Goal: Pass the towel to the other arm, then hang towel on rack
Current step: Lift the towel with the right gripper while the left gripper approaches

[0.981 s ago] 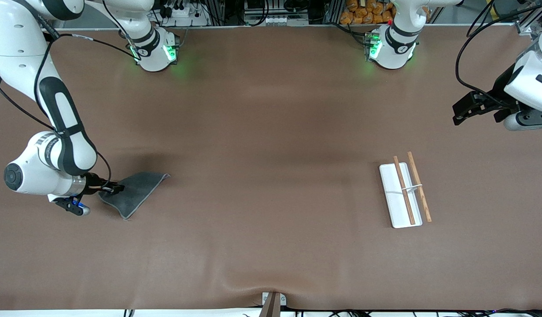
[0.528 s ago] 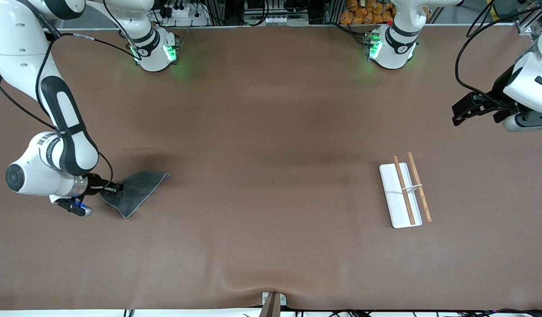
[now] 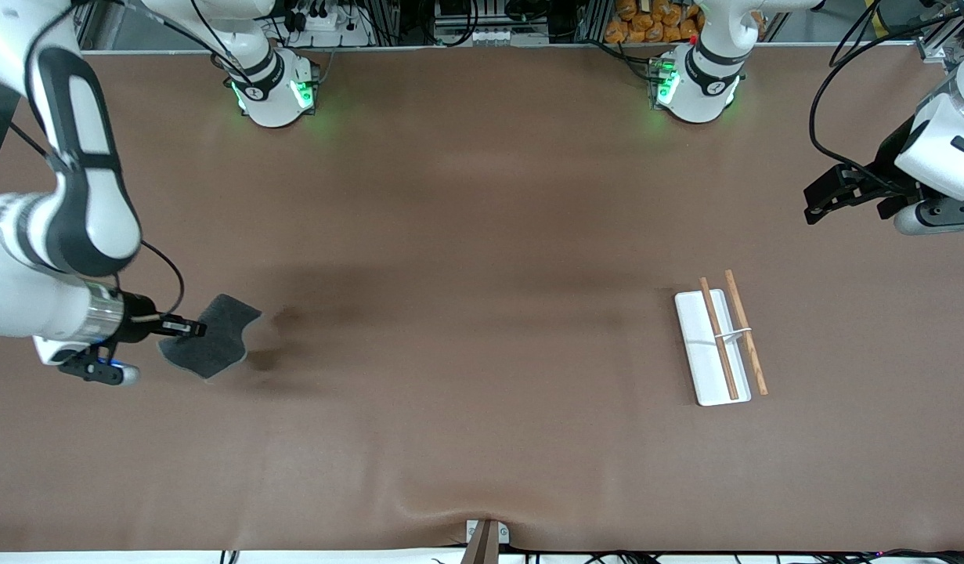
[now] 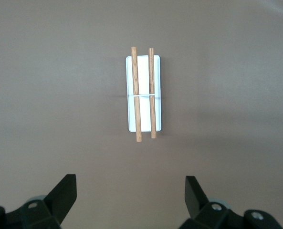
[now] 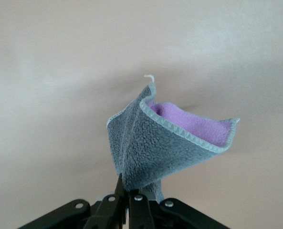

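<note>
The towel (image 3: 211, 335) is a small dark grey fuzzy cloth, lifted off the table at the right arm's end, its shadow on the mat beside it. My right gripper (image 3: 185, 328) is shut on one corner of it. In the right wrist view the towel (image 5: 153, 143) hangs folded from the closed jaws, showing a lighter stitched edge and a purple inner side. The rack (image 3: 720, 337), a white base with two thin wooden rods, lies toward the left arm's end. My left gripper (image 3: 820, 205) is open and empty, held in the air at that end; its wrist view shows the rack (image 4: 143, 93) below.
The brown mat (image 3: 466, 313) covers the whole table. Both arm bases (image 3: 274, 90) stand along the edge farthest from the front camera. A small bracket (image 3: 485, 536) sits at the nearest table edge.
My right gripper has risen with the towel, which has left the table and bunched up, casting a shadow. The left arm has stayed where it was.
</note>
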Controlling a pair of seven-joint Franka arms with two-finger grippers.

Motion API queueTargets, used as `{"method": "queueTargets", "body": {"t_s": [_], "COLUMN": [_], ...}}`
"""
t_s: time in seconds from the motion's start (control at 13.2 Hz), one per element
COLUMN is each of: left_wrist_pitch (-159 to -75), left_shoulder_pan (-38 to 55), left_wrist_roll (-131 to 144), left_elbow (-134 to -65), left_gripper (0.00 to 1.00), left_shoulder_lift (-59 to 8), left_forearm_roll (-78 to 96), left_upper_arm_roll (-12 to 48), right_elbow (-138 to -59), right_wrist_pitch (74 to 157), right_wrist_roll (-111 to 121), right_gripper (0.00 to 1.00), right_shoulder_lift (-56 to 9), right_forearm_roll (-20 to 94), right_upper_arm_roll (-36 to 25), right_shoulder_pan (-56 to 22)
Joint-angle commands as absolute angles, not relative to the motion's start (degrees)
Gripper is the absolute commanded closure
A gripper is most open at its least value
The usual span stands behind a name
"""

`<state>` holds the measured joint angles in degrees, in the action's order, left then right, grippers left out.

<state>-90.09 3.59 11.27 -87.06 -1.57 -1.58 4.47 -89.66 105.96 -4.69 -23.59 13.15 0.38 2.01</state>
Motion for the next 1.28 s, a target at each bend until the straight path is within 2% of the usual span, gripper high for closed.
{"method": "queueTargets", "body": {"t_s": [0.0, 0.3, 0.53, 0.83, 1.21], "left_wrist_pitch": [-90.5, -90.5, -90.5, -92.2, -97.1], "left_shoulder_pan": [3.9, 3.5, 3.7, 6.9, 11.9], "left_wrist_roll": [11.8, 11.8, 11.8, 20.2, 32.8], "left_elbow": [-86.3, -86.4, -86.4, -86.1, -86.0], "left_gripper": [0.0, 0.0, 0.0, 0.0, 0.0], "left_shoulder_lift": [-1.8, -1.8, -1.8, -3.2, -6.1], "left_forearm_roll": [-2.1, -2.2, -2.1, -0.8, 0.3], "left_upper_arm_roll": [4.5, 4.5, 4.5, 4.5, 4.5], "right_elbow": [-84.9, -84.5, -83.5, -77.5, -76.3], "right_wrist_pitch": [101.9, 100.7, 100.9, 101.2, 108.4], "right_wrist_roll": [-5.4, -5.8, -14.5, -28.5, -42.5], "right_gripper": [1.0, 1.0, 1.0, 1.0, 1.0], "right_shoulder_lift": [-23.5, -22.0, -21.3, -21.5, -22.6], "right_forearm_roll": [13.9, 14.3, 16.2, 18.7, 18.9], "right_upper_arm_roll": [0.3, 0.6, 0.7, 0.4, 0.4], "right_shoulder_pan": [-0.3, -5.8, -11.7, -20.9, -27.8]}}
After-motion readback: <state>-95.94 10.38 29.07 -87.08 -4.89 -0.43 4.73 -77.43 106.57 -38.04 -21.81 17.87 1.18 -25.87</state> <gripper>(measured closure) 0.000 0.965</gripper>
